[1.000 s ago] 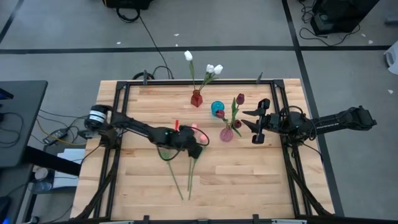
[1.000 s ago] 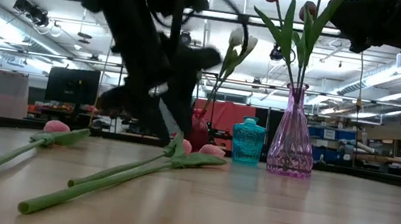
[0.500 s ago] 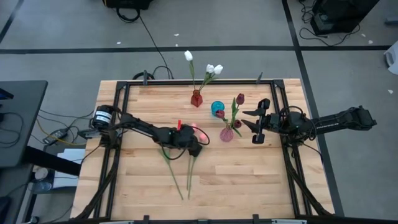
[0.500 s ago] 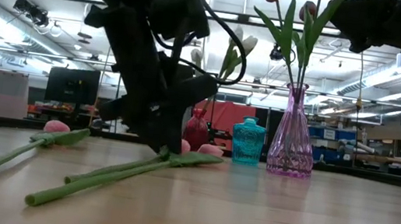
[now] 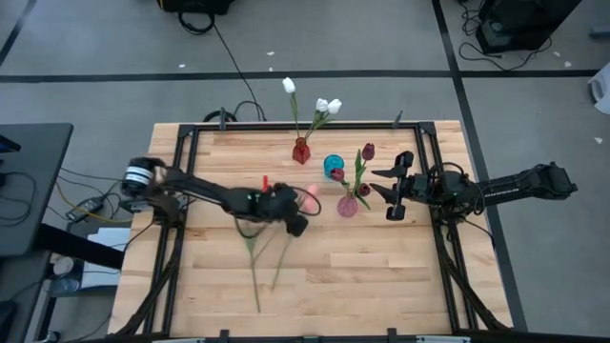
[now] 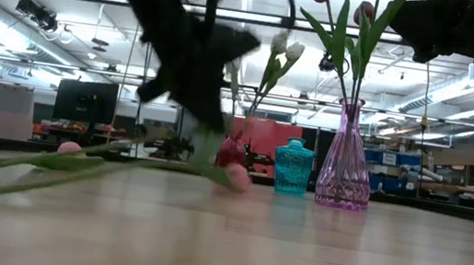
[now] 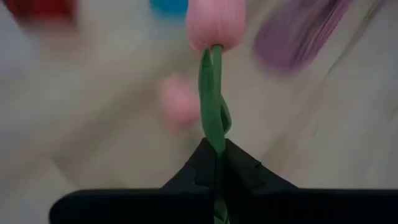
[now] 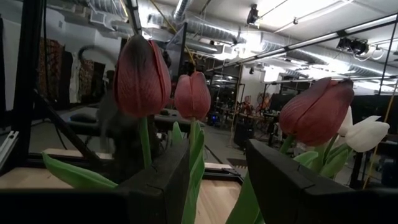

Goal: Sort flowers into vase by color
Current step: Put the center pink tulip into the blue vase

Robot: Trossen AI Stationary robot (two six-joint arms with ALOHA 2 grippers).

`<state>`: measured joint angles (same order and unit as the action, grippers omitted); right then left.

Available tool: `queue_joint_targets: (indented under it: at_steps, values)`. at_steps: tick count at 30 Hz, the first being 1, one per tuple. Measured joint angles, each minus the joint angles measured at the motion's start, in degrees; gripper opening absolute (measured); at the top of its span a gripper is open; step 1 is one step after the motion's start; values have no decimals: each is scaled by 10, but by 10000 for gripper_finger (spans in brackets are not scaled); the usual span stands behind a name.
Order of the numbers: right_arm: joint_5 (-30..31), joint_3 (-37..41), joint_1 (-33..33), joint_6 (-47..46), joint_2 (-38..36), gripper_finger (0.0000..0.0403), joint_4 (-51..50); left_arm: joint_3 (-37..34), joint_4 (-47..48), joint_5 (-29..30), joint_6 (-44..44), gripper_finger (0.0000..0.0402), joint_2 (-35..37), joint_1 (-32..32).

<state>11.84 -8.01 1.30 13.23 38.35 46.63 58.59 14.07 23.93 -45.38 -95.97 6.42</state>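
- No readable writing shows on any object.
- On the wooden surface [image 5: 381, 276], a red vase [image 5: 301, 151] holds white tulips [image 5: 328, 106], a small blue vase [image 5: 334, 167] stands beside it, and a pink-tinted glass vase [image 5: 347, 206] holds maroon tulips [image 5: 367, 151].
- The left tool [image 5: 289, 220] is clenched on the stem of a pink tulip [image 7: 216, 23], near the middle of the surface.
- A second pink tulip [image 5: 250, 250] lies on the surface beside it.
- The right tool [image 5: 394, 190], fingers spread, hovers just beside the maroon tulips.
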Motion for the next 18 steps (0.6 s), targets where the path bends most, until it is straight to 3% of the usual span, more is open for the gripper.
queue_joint_targets:
  at_steps: [5, 11, 18]
  values:
    - [0, 0, 0, 0, 0, 169, 1, 0, -94, 80, 135, 15, 69, -9]
    - [0, 0, 0, 0, 0, 169, 1, 0, -258, -1, 252, 26, 76, -40]
    - [0, 0, 0, 3, 0, 169, 0, 0, -262, -2, 275, 32, 75, -58]
